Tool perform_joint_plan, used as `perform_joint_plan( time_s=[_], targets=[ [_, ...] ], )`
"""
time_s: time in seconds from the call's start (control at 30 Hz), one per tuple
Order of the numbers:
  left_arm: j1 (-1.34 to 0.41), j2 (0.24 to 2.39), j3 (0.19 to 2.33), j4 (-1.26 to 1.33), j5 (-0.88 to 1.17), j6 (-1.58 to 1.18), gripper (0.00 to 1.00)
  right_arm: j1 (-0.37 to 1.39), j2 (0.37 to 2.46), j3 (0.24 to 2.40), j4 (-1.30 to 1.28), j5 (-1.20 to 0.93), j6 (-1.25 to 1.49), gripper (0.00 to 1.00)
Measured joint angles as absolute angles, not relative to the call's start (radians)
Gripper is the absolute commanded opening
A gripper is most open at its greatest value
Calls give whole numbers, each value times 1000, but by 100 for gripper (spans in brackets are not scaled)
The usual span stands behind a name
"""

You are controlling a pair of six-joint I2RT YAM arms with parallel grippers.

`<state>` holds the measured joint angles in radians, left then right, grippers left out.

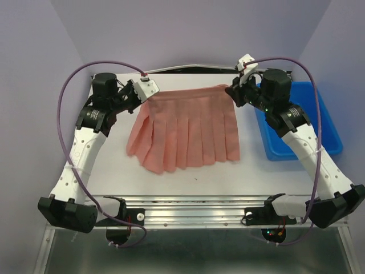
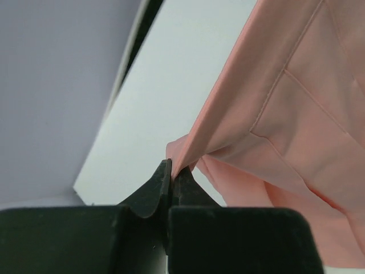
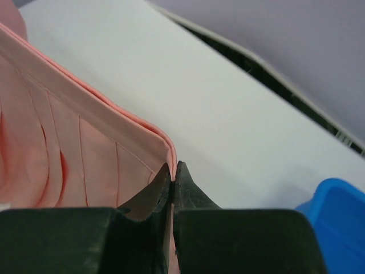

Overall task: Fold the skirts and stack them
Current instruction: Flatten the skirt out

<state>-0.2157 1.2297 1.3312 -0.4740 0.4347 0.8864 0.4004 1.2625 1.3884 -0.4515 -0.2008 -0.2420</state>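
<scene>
The left gripper [image 2: 171,174] is pinched tight on the skirt [image 1: 188,128] at its ten-o'clock corner. The right gripper [image 3: 173,171] pinches the two-o'clock corner.

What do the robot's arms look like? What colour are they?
The left arm and right arm have white tube-like links marked with rows of small dark dots, and chunky black joints. A purple cable loops along each one. The left claw and right claw are black, tapering to thin tips.
</scene>
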Motion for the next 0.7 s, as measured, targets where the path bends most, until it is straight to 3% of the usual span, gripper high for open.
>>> perform_joint_plan(
  time_s=[0.27, 0.7],
  targets=[
    [-223, 1146, 1483, -530, 390, 849, 0, 427, 1202, 1499, -382, -178, -231, 1],
    [-228, 840, 1514, -743, 463, 709, 0, 448, 1016, 1526, -571, -403, -156, 1]
  ],
)
